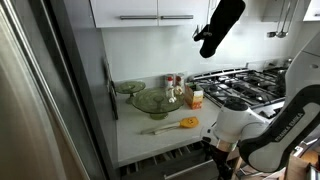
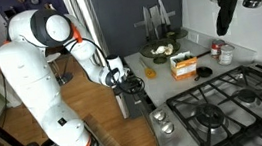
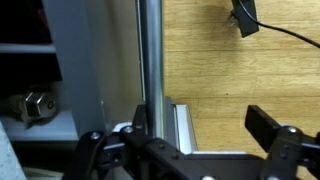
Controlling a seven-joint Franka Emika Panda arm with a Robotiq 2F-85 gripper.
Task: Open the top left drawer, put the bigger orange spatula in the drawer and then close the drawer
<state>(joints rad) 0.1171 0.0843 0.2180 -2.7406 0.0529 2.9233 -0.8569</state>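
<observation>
The gripper [image 3: 180,135] is held spread, with the silver bar handle [image 3: 150,60] of the top left drawer [image 1: 165,160] taken between its fingers. The drawer seems partly pulled out. The bigger orange spatula [image 1: 180,124] is seen on the tabletop [image 1: 135,140] just above, laid roughly along the front edge.

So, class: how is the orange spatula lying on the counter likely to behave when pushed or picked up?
The orange spatula lies flat on the counter, so it would probably slide rather than roll when pushed. Its thin handle and broad head suggest it is light, perhaps tipping head-down if gripped at the handle's end. Stiffness cannot be judged.
</observation>
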